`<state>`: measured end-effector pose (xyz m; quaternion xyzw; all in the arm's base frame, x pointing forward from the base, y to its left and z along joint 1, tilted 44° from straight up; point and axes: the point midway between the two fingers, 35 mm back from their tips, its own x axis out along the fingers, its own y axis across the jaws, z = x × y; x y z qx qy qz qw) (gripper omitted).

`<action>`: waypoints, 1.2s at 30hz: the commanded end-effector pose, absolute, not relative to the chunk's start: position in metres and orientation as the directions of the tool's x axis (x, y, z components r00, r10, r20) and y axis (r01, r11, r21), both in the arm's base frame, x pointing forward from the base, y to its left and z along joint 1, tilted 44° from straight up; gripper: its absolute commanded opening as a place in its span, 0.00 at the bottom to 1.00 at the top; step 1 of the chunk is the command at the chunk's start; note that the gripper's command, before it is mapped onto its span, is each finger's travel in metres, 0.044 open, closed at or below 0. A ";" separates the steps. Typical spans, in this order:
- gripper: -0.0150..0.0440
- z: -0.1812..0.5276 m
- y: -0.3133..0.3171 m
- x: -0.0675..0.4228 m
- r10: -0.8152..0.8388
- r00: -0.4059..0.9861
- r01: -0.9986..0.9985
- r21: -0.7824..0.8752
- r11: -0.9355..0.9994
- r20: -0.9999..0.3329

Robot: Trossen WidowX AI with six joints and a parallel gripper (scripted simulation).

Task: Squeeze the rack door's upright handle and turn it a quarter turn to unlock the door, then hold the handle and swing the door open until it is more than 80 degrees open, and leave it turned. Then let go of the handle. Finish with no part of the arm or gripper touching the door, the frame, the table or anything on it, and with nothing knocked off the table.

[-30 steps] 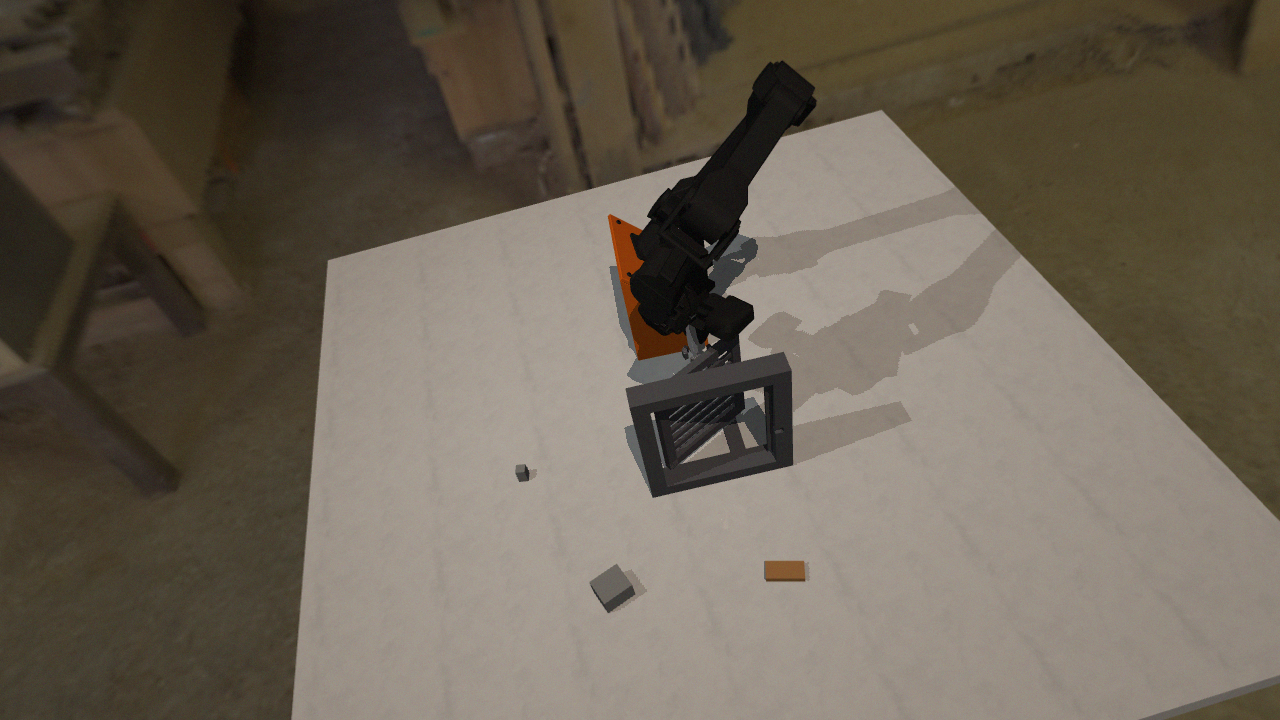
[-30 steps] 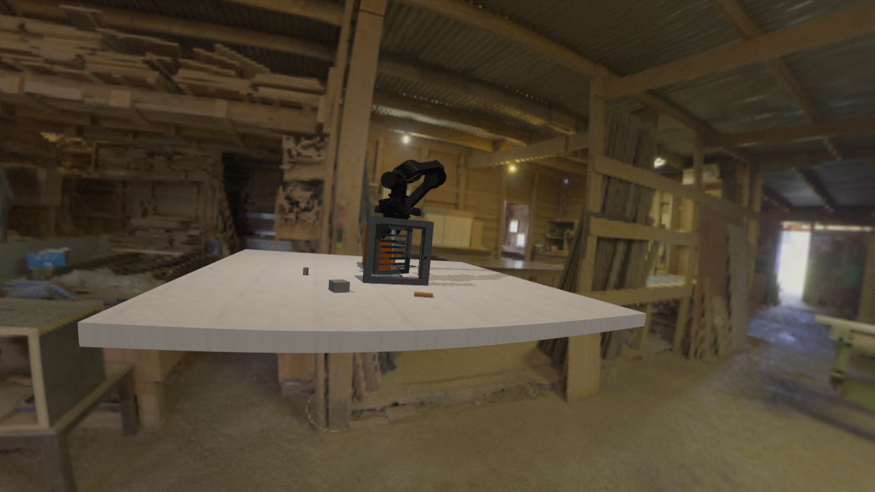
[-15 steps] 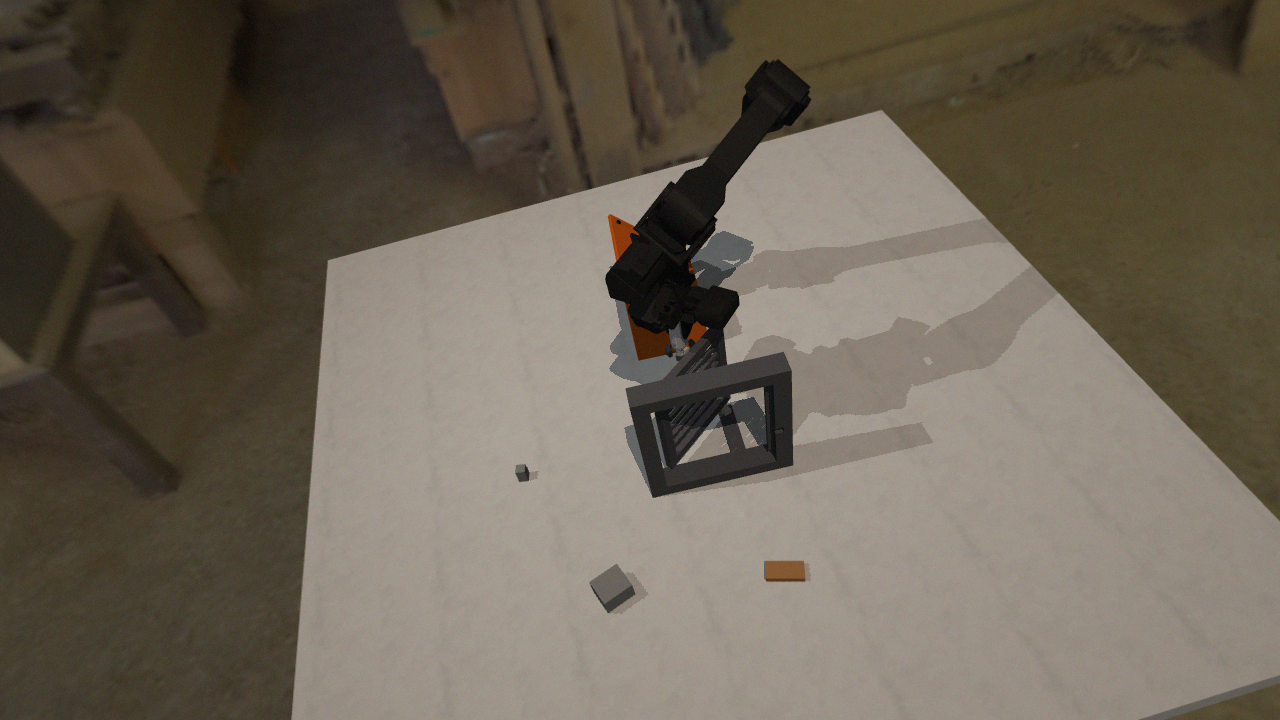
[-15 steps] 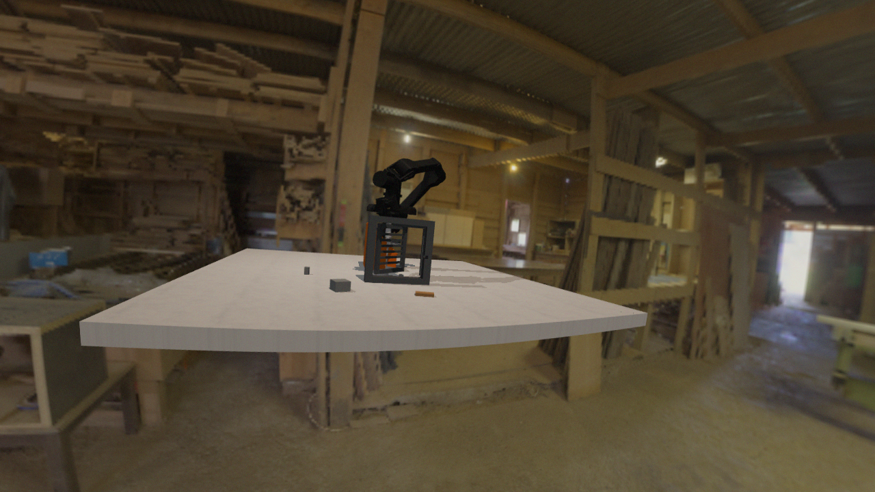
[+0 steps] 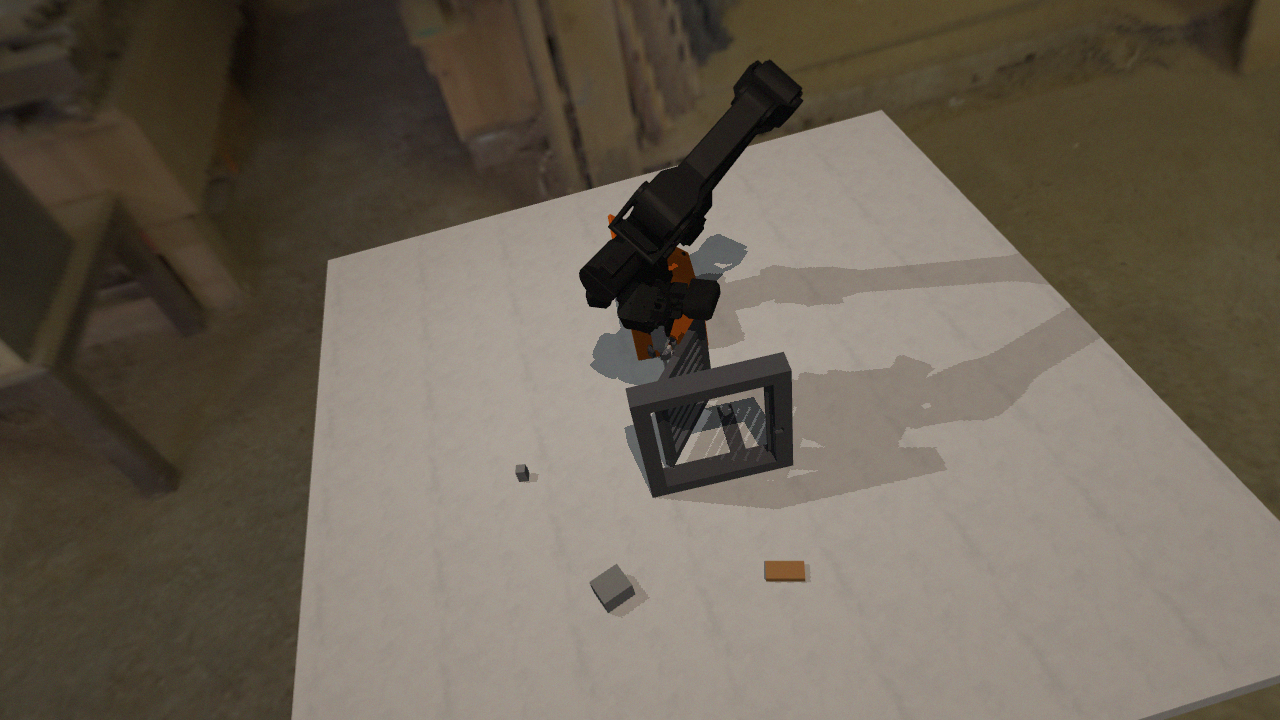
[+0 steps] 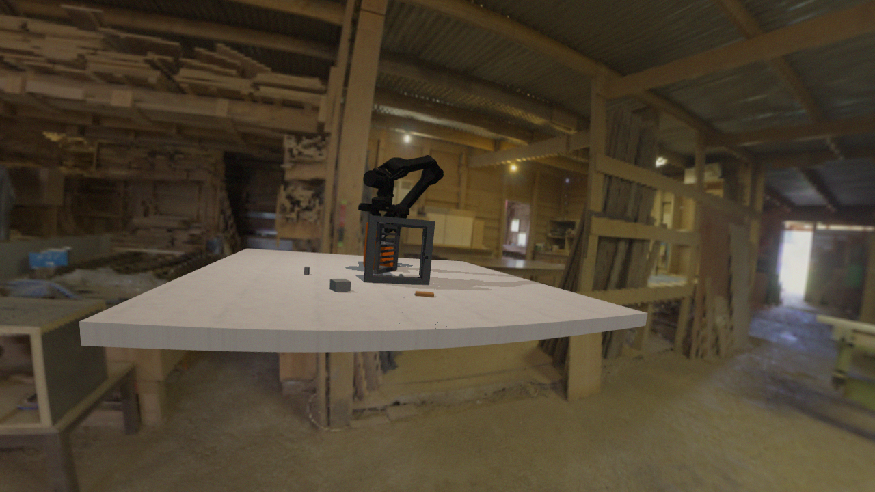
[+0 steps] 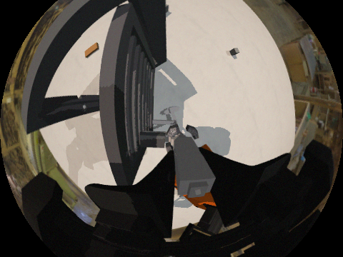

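The dark slatted door (image 5: 699, 355) (image 7: 108, 71) is swung well open towards the arm's side, looking short of a right angle to its frame (image 5: 781, 420) (image 6: 429, 251) (image 7: 35, 93). The frame stands upright on the white table (image 5: 429, 582) (image 6: 245, 311). My gripper (image 5: 663, 345) (image 7: 185, 153) is shut on the grey handle (image 7: 194, 164), which stands out beside the door's free edge. The wrist view looks down along the handle; its exact turn is hard to tell. In the exterior view the frame and door partly hide the fingers.
The orange mount (image 5: 641, 345) (image 6: 366, 244) is close behind the gripper. On the frame's other side lie a grey block (image 5: 612, 587) (image 6: 340, 285) and an orange block (image 5: 784, 571) (image 6: 424, 294) (image 7: 91, 50). A small grey cube (image 5: 521, 472) (image 6: 306, 270) (image 7: 234, 52) lies left of the frame.
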<state>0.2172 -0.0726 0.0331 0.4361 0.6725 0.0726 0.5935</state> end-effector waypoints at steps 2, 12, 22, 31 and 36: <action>0.27 0.027 -0.079 0.215 0.675 0.090 0.415 0.644 0.643 -0.732; 0.27 0.012 -0.094 0.211 0.674 0.090 0.274 0.669 0.691 -0.733; 0.27 -0.003 -0.111 0.210 0.673 0.090 0.119 0.679 0.725 -0.734; 0.27 -0.017 -0.126 0.212 0.672 0.091 -0.029 0.672 0.740 -0.735; 0.27 -0.025 -0.135 0.215 0.671 0.091 -0.117 0.662 0.741 -0.736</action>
